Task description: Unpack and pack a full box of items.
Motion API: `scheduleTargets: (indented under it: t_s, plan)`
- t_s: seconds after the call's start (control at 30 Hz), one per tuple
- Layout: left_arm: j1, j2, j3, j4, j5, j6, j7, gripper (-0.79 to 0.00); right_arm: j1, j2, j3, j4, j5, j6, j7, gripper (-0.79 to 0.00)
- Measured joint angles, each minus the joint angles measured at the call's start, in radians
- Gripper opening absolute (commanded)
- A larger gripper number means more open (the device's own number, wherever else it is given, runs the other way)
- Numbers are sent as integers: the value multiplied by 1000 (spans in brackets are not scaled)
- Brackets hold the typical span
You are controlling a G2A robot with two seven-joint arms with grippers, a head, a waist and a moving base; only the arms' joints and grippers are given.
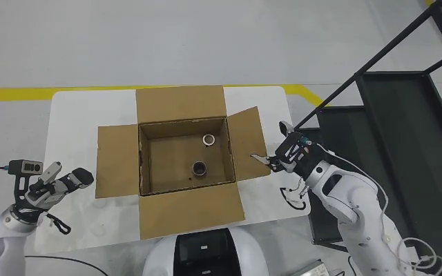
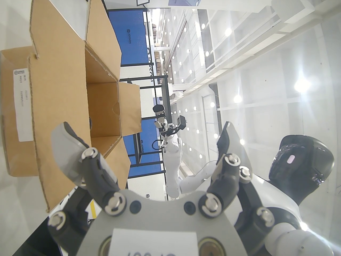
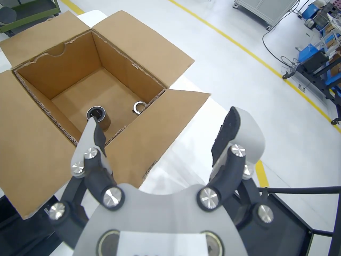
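An open cardboard box (image 1: 153, 179) stands in the middle of the white table (image 1: 76, 110), all its flaps folded outward. On its floor stand a brown cylinder with a dark top (image 1: 199, 168) (image 3: 98, 118) and a smaller silver ring-shaped item (image 1: 209, 141) (image 3: 139, 107). My right gripper (image 1: 273, 158) (image 3: 162, 119) hovers open over the box's right flap, nothing between its fingers. My left gripper (image 1: 74, 178) (image 2: 145, 134) is open and empty at the table's left edge, beside the box (image 2: 61, 86), which it sees side-on.
A dark metal shelf rack stands close to the table's right side. A yellow floor line (image 1: 27, 92) runs behind the table. Bare table surface lies to the left of the box and at its far corners.
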Motion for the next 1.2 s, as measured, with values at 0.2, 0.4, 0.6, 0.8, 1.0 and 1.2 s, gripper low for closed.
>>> scheduleTargets:
  t_s: [0.2,0.4,0.6,0.8,1.0,1.2]
  plan:
    - [0,0,0,0,0,0,0,0,0,0,0,0,0,0,0,0]
    - [0,0,0,0,0,0,0,0,-29,-1,61,30,77,43,-31,0]
    - [0,0,0,0,0,0,0,0,-128,1,191,130,89,16,-189,0]
    - [0,0,0,0,0,0,0,0,-205,-3,228,203,58,25,-311,0]
    - [0,0,0,0,0,0,0,0,-253,-10,224,255,34,70,-377,0]
    - [0,0,0,0,0,0,0,0,-259,-13,207,321,19,82,-375,0]
